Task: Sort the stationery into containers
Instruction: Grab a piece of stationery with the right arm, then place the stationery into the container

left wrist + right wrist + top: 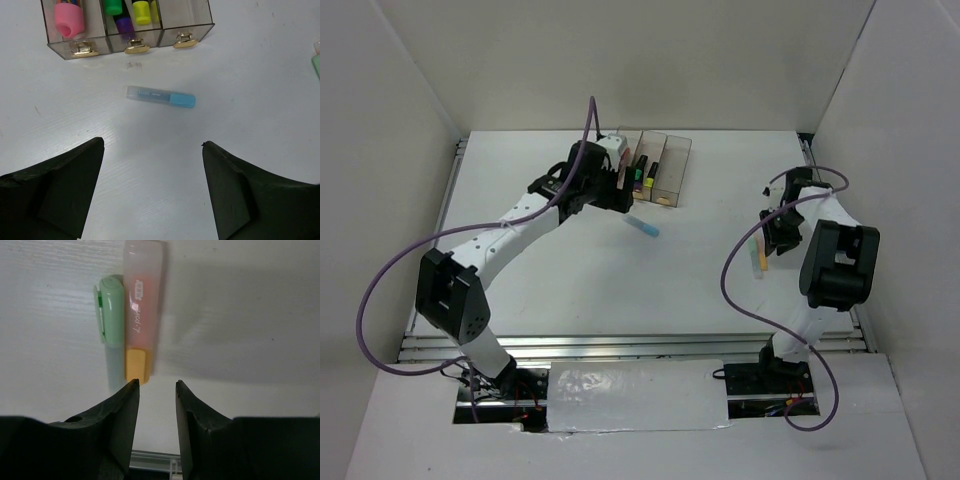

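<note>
The containers, three smoky clear bins joined side by side, stand at the back of the table. The left bin holds a pink pen. The middle bin holds green, purple and yellow pens. A light blue pen lies flat on the table in front of the bins. My left gripper hangs open and empty just short of it. A peach pen and a mint pen lie side by side at the right. My right gripper sits just to the right of them, its jaws a narrow gap apart with nothing between.
White walls enclose the table on three sides. A metal rail runs along the near edge, and another rail along the left side. The right arm's purple cable loops over the table beside the two pens.
</note>
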Controlling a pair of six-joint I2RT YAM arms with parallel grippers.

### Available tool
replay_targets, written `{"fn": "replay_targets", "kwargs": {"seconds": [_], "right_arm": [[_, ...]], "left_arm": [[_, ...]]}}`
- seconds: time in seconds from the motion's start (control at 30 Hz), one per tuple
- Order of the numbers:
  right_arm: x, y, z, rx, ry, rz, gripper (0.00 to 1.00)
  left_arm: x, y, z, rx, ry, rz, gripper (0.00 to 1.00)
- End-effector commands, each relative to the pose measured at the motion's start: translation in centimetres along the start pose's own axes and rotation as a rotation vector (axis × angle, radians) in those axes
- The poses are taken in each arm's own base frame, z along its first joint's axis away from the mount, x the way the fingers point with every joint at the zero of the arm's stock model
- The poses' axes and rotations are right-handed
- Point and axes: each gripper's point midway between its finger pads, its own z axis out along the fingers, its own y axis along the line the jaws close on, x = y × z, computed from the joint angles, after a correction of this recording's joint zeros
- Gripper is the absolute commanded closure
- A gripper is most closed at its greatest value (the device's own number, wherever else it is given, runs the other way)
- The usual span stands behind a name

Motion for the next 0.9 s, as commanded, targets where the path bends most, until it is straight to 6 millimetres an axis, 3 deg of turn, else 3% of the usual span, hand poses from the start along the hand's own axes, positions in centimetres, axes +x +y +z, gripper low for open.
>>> {"fn": "replay_targets", "kwargs": {"seconds": [0.0,0.2,0.43,0.5,0.57,0.6,0.63,0.67,0.7,0.73,0.8,0.83,0.87], "right_arm": [[-1.8,0.4,0.6,0.017,-0.014,-0.017,0.57],[-2.3,1.6,2.4,0.013,0.023,-0.041,0.57],[-2.4,1.7,4.3,0.04,0.058,-0.048,0.58],[-2.3,1.6,4.8,0.048,0.076,-0.053,0.6],[-2.9,1.8,4.6,0.041,0.068,-0.056,0.73],[-3.0,2.3,4.1,0.022,0.071,-0.062,0.79],[-3.5,2.7,3.7,0.01,0.061,-0.06,0.95],[-5.4,2.8,2.2,0.009,0.005,-0.06,1.0],[-6.2,4.0,1.1,-0.033,-0.014,-0.068,1.0],[-8.8,4.5,-1.1,-0.052,-0.094,-0.065,1.0],[-11.7,7.4,-4.6,-0.16,-0.207,-0.056,1.0],[-14.6,8.7,-7.6,-0.2,-0.311,-0.064,1.0],[-16.2,9.9,-9.1,-0.244,-0.378,-0.065,1.0]], "left_arm": [[-1.0,0.7,-0.8,-0.02,-0.048,-0.003,0.08],[-0.1,1.7,-0.7,-0.043,-0.016,-0.02,0.07],[0.5,3.0,-0.8,-0.06,0.001,-0.043,0.07],[0.6,3.2,-0.8,-0.06,0.005,-0.046,0.07],[0.7,3.3,-0.7,-0.061,0.007,-0.048,0.07],[0.6,3.5,-0.8,-0.066,0.003,-0.052,0.07],[0.5,3.7,-0.8,-0.069,0.0,-0.057,0.07],[0.6,3.8,-0.8,-0.072,0.0,-0.059,0.07],[0.2,4.1,-1.1,-0.078,-0.012,-0.062,0.07],[0.3,4.4,-1.1,-0.086,-0.014,-0.068,0.07],[-0.2,5.2,-1.5,-0.111,-0.034,-0.088,0.06],[-0.2,5.5,-1.5,-0.118,-0.037,-0.106,0.04],[-0.3,5.7,-1.7,-0.122,-0.042,-0.113,0.03]]}}
